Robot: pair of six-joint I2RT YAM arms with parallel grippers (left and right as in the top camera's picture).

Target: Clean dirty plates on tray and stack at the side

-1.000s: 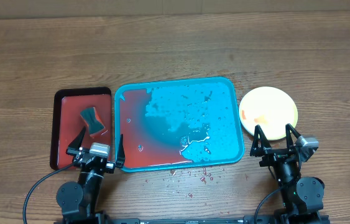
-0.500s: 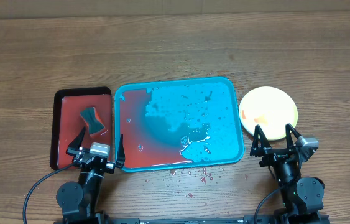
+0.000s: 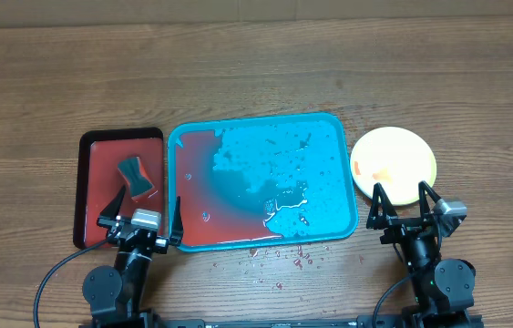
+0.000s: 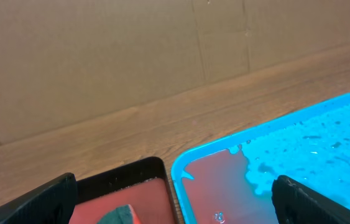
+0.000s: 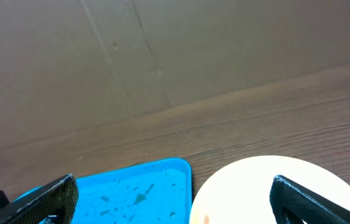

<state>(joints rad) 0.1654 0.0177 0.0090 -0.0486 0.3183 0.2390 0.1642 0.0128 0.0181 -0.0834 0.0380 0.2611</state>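
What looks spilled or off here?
Red liquid pools along the left and near side of the turquoise tray, and red droplets lie on the table just past its near rim. The yellow plate to the right shows an orange-red smear near its left edge.

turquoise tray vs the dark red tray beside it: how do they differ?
Size: the turquoise tray is clearly larger than the dark red tray. Contents: the dark red tray holds a sponge; the turquoise tray holds only droplets and a reddish pool at its left and near side. Rim: the dark red tray's is black, the turquoise tray's matches its body. Both are rounded rectangles lying flat, side by side.
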